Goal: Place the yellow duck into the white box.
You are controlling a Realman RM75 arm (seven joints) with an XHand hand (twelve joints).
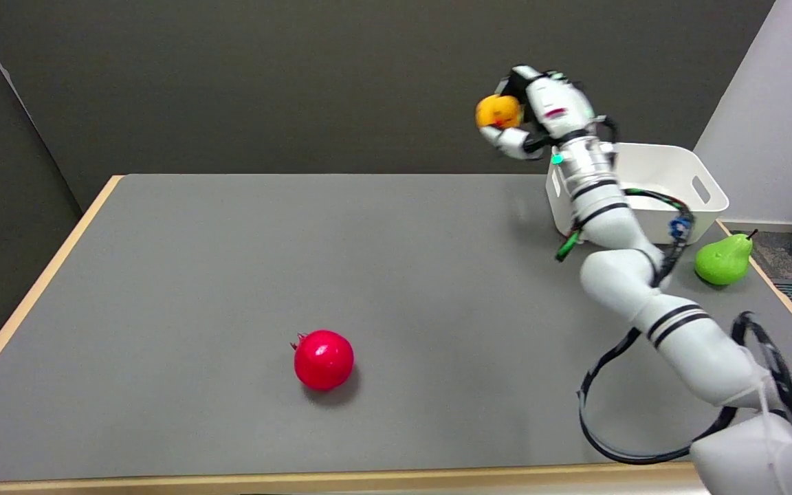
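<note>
Head view, single frame.

Item 1: right hand [532, 113], black and white, upper right of the frame, raised well above the table against the dark back wall. Fingers curled around a small round thing and holding it on the hand's left side as pictured; one finger shows below it, others wrap over the top.

Item 2: yellow duck [498, 111], yellow-orange, held in the right hand, in the air. It sits up and to the left of the box in the picture, not inside it. Details of its shape are too small to make out.

Item 3: white box [702, 185], open-topped, with slot handles in its end walls, standing at the far right of the table. The forearm crosses in front of its left end and hides part of that wall.

Item 4: right arm [643, 282], white with black bands and looping black cables, rising from the lower right corner toward the upper right.

Item 5: green pear [723, 260], upright on the table, right edge of the frame, just in front of the box.

Item 6: red pomegranate [324, 359], lower centre, alone on the table, well apart from everything else.

Item 7: table [196, 275], grey top, pale wooden edging.
</note>
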